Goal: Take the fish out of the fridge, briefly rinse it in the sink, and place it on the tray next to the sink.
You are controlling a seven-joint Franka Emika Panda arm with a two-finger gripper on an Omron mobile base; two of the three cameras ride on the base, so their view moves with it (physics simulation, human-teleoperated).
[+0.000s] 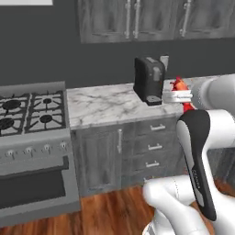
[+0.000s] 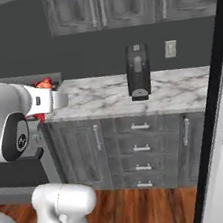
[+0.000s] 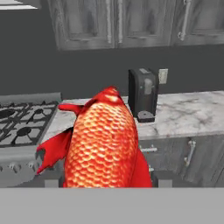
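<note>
One marble tabletop [image 1: 105,105] runs right of the stove [image 1: 27,114], carrying a dark coffee machine [image 1: 149,80] (upright, near the wall). Left of that machine in the right base view, the hand [image 2: 45,99] is clamped on the red-orange fish [image 3: 103,144], held in the air.

Fish [image 3: 103,142] tail end cut off at 6 o'clock in hand view, finger tips hidden behind it. Stove [image 1: 32,137] cropped at 9 o'clock edge in left base view.
</note>
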